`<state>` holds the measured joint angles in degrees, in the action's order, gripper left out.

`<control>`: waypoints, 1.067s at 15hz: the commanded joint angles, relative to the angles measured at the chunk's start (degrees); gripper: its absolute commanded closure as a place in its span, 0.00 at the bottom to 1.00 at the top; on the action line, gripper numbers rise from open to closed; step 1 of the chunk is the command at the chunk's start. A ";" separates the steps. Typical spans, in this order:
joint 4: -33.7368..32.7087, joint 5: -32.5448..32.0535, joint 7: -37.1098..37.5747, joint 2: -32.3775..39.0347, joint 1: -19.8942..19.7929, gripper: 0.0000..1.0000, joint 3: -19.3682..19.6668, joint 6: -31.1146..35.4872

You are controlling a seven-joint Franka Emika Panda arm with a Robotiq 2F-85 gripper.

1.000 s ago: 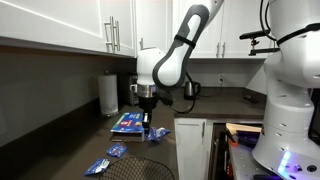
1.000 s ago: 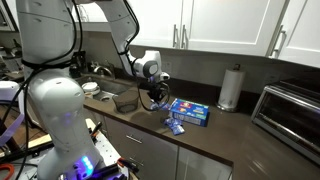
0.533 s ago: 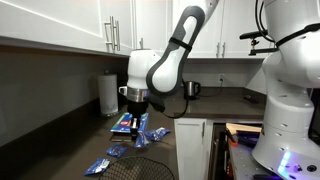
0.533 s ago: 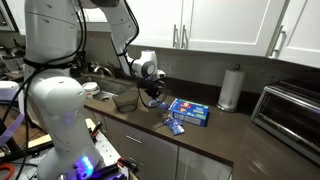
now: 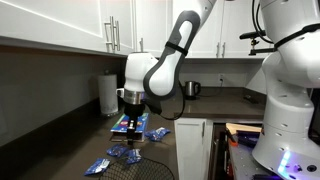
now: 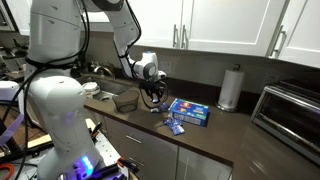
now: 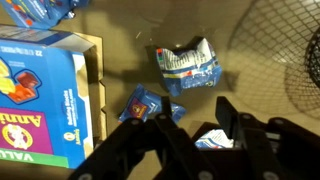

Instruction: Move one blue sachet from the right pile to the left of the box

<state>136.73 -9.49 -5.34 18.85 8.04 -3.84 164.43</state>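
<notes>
1. Over the dark countertop point(image 7: 120, 55), the box point(image 7: 40, 95) is the biggest hazard. The gripper point(image 7: 198, 132) hangs just beside its edge. A low sweep across it could clip the carton and shove it, which would shift the landmark that the drop is judged by.
2. Next comes the right pile point(image 7: 190, 65), which lies near the fingers, with one stray sachet point(image 7: 145, 103) between it and the box. Dipping here could drag these packets about or catch a second one.
3. In front of the box lies the scattered group point(image 5: 112, 153). Letting go from too high above it could let a light packet flutter and land short, on the carton or off the counter's edge.
4. Smallest is the blue sachet point(image 7: 210, 141), which shows between the two fingers. I cannot tell whether they pinch it or merely straddle it. If they hold only a crinkly corner, it may slip out on the way across.
</notes>
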 commanded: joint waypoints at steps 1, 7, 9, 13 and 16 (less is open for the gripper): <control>1.56 -2.94 1.00 -2.20 0.54 0.19 2.52 -2.05; 6.43 -2.25 -0.98 -8.38 -1.89 0.00 3.24 -9.78; 8.02 -1.56 -1.88 -11.27 -2.57 0.00 2.64 -13.51; 10.48 -1.21 -2.50 -16.87 -2.77 0.00 2.30 -20.00; 11.50 -0.86 -2.77 -20.03 -2.69 0.00 2.12 -23.15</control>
<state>145.89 -11.64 -5.64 3.50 6.73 -0.59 144.35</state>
